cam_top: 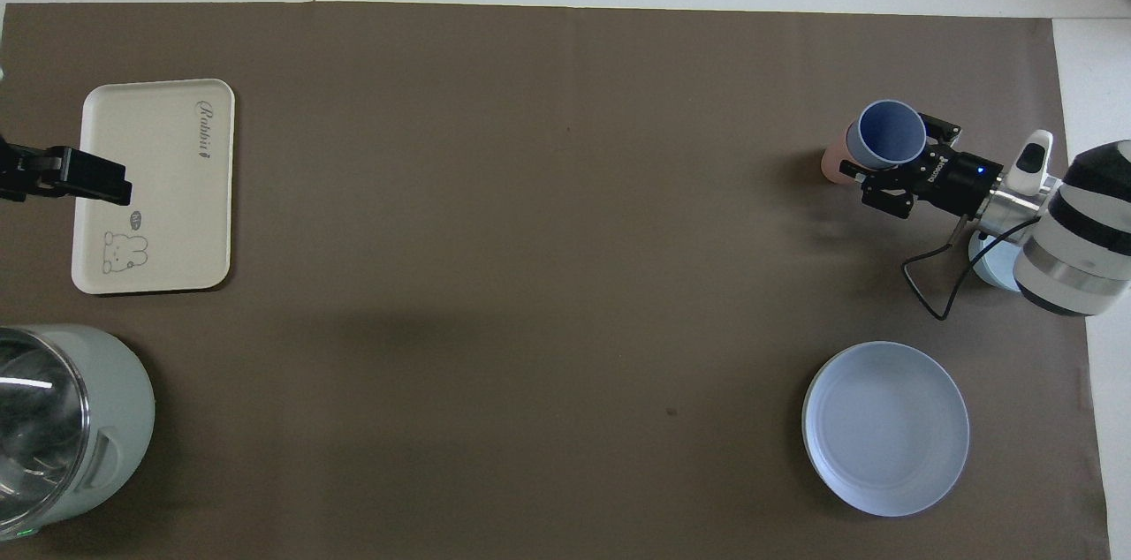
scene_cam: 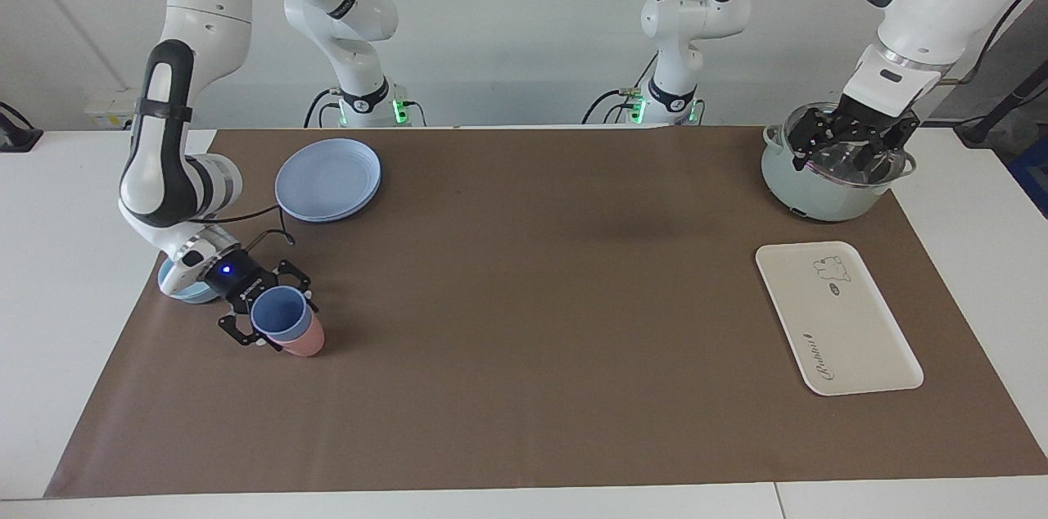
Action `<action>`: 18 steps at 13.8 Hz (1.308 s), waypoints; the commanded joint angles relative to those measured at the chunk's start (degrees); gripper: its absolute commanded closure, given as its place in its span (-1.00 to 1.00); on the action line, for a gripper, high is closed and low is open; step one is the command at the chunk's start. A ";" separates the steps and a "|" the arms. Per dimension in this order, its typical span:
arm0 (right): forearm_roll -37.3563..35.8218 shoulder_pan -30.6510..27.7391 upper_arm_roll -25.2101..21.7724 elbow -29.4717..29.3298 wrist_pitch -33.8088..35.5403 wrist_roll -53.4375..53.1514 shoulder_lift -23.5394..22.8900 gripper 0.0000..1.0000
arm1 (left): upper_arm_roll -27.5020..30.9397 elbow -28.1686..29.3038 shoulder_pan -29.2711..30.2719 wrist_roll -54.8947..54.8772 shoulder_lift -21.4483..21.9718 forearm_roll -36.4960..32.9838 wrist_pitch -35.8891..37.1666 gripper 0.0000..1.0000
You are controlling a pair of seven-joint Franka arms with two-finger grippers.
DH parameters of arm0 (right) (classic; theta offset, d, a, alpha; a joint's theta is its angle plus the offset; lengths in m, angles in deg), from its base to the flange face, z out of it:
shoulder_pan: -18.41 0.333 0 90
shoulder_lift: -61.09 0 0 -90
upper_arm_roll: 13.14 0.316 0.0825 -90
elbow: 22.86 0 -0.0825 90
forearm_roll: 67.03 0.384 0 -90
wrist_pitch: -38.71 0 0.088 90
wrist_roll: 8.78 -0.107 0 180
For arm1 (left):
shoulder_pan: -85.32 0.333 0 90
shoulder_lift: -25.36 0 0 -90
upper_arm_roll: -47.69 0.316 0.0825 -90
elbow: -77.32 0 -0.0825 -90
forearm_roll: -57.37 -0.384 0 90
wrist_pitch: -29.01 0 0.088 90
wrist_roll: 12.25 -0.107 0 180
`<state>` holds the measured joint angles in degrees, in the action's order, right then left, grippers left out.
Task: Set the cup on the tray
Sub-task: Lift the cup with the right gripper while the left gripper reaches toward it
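The right gripper (scene_cam: 274, 321) was seen with its fingers clamped on the small medium-blue tapered plastic cup (scene_cam: 279, 315), which was tilted and lifted partly out of the salmon-pink plastic cup (scene_cam: 304, 340) it was nested in, near the right arm's end of the table. It was judged that the pink cup could be dragged along or toppled if the two stayed wedged together, and that the tilted blue cup could slip from a grip taken at the rim. A light-blue shallow bowl (scene_cam: 190, 288) lay under the wrist, and a round blue plate (scene_cam: 328, 178) nearer the robots' edge. The flat cream-white rectangular tray (scene_cam: 837, 317) lay bare towards the left arm's end. The left gripper (scene_cam: 851, 144) waited over the cream-white tray; its fingers were seen apart.
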<state>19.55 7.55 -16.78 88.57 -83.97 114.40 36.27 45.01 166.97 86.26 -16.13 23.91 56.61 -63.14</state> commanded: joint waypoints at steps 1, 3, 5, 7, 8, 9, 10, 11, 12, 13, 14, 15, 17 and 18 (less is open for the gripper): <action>2.01 -0.04 0.04 0.19 -0.72 1.53 -0.14 1.00 | 0.23 1.94 0.03 -0.24 1.80 0.06 0.04 -1.00; 2.01 -0.12 0.04 0.02 -0.64 1.44 -0.14 1.00 | 0.23 2.03 -0.32 -0.24 1.89 0.06 0.64 -1.00; 1.49 -0.13 -0.14 0.01 -0.63 -0.47 0.82 1.00 | 0.23 2.38 -0.06 0.10 2.33 0.06 2.32 -1.00; 0.44 0.05 -0.31 0.10 -1.07 -3.38 2.75 1.00 | 0.32 2.47 -0.06 -0.33 2.33 -0.55 2.24 -1.00; -2.27 0.14 -0.31 0.10 -2.55 -5.83 4.33 1.00 | 0.32 2.47 -0.06 -0.24 2.33 -0.64 2.15 -1.00; -7.17 0.49 -0.31 0.10 -4.31 -10.20 6.17 1.00 | 0.32 2.47 -0.06 -0.24 2.33 -0.73 2.32 -1.00; -12.00 1.45 -0.31 0.02 -5.46 -14.94 8.02 1.00 | 0.32 2.47 -0.06 0.02 2.33 -0.73 2.41 -1.00; -15.88 2.07 -0.31 -0.07 -6.16 -19.60 9.69 1.00 | 0.32 2.47 -0.06 0.02 2.33 -0.73 2.50 -1.00; -19.31 2.86 -0.31 -0.07 -6.35 -23.65 11.10 1.00 | 0.32 2.47 -0.06 0.02 2.33 -0.73 2.58 -1.00; -22.39 3.73 -0.31 -0.16 -6.35 -27.00 12.42 1.00 | 0.32 2.56 0.03 -0.07 2.42 -0.73 2.67 -1.00; -25.90 4.61 -0.31 -0.42 -6.35 -30.69 13.82 1.00 | 0.32 2.64 0.03 -0.07 2.51 -0.73 2.24 -1.00; -30.29 6.01 -0.31 -0.69 -6.35 -35.34 15.14 1.00 | 0.32 2.47 0.20 -0.50 2.51 -0.73 1.88 -1.00; -40.73 9.35 -0.31 -1.48 -6.35 -46.22 18.13 1.00 | 0.32 2.73 0.29 0.10 2.59 -0.64 2.14 -1.00; -47.05 11.80 -0.31 -1.83 -6.17 -51.94 19.45 1.00 | 0.32 2.82 0.29 0.11 2.60 -0.64 2.23 -1.00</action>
<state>-18.84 15.77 -16.96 86.70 -89.50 71.61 52.84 45.23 167.73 86.35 -16.11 24.77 56.54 -60.96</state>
